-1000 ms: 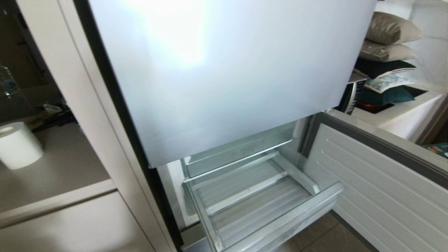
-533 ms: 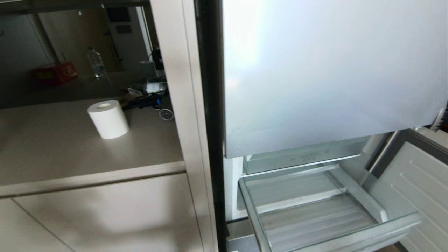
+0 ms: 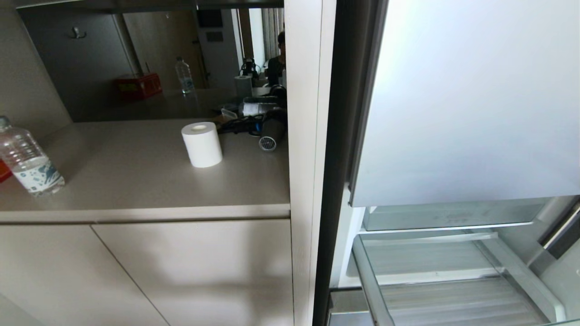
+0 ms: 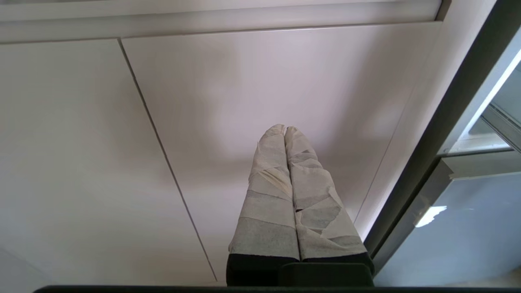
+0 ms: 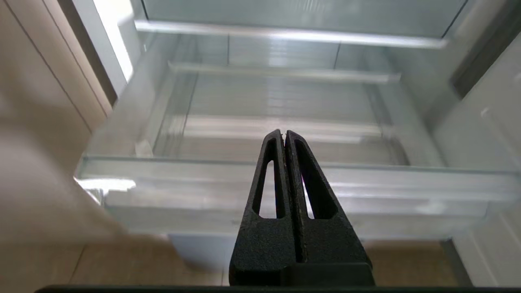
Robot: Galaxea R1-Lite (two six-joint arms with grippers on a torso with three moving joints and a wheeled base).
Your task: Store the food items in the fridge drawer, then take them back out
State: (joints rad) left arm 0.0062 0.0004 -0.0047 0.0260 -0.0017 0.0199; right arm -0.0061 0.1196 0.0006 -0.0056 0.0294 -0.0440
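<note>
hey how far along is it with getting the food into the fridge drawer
Done: the fridge drawer is pulled out, and nothing shows in the part of it that is in view. In hand: nothing; the right hand is shut and empty in front of the drawer, and the left hand is shut and empty by the cabinet door. Left: no food is in sight, so fetching, storing and taking back out remain.

Left gripper [image 4: 284, 129]: tape-wrapped fingers [image 4: 268, 195] pressed flat together along their whole length, tips touching, nothing between them. Right gripper [image 5: 284, 133]: black slotted fingers [image 5: 313, 191] likewise closed tip to tip, empty. Neither arm appears in the head view.
</note>
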